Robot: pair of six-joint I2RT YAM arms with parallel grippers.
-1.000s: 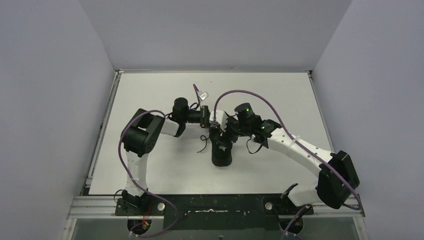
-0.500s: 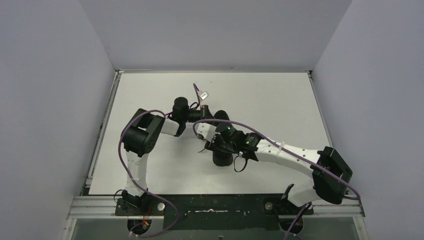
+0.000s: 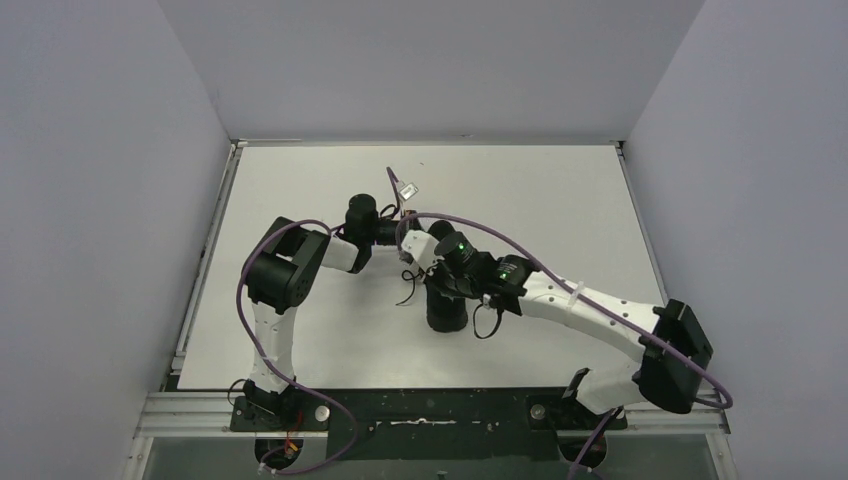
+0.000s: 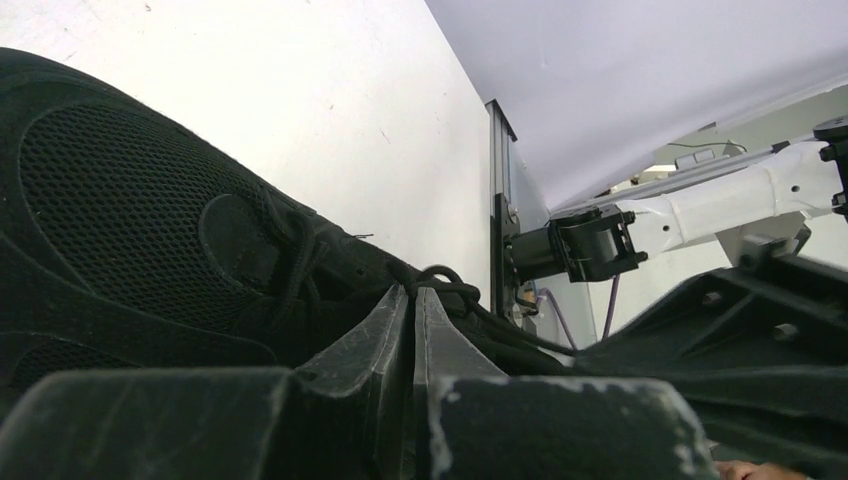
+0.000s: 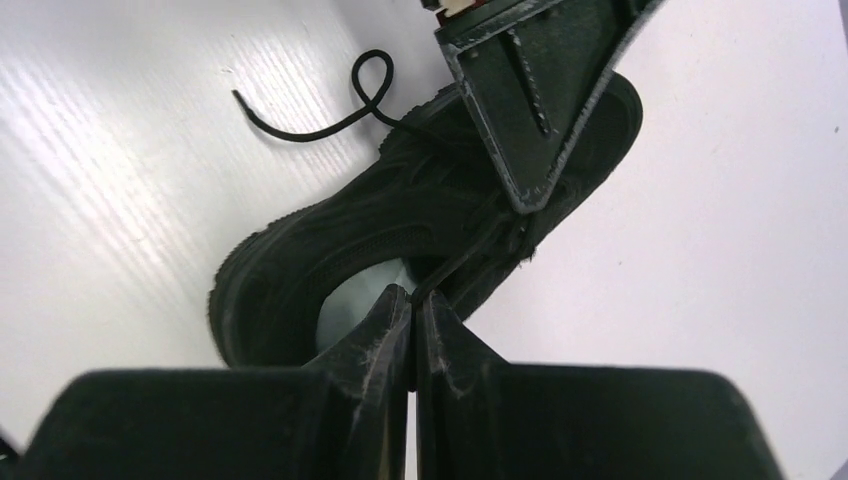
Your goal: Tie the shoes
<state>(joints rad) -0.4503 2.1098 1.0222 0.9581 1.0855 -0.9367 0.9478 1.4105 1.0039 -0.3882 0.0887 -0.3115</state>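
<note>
The black shoe lies on the white table, seen in the top view as the shoe under my right arm. My left gripper is shut, with a black lace pinched at its tips just beside the shoe's mesh side. Above the shoe's opening, my right gripper is shut on a taut lace that runs up toward the left gripper's finger. A loose lace end curls on the table beside the shoe.
The two arms meet and overlap above the shoe near the table's middle. A small white tag on a purple cable sits behind them. Grey walls close in the table on three sides, with a metal rail along the left edge.
My right arm has turned its wrist over the shoe, and its gripper has gone from open to shut on a lace. The left arm has stayed put.
</note>
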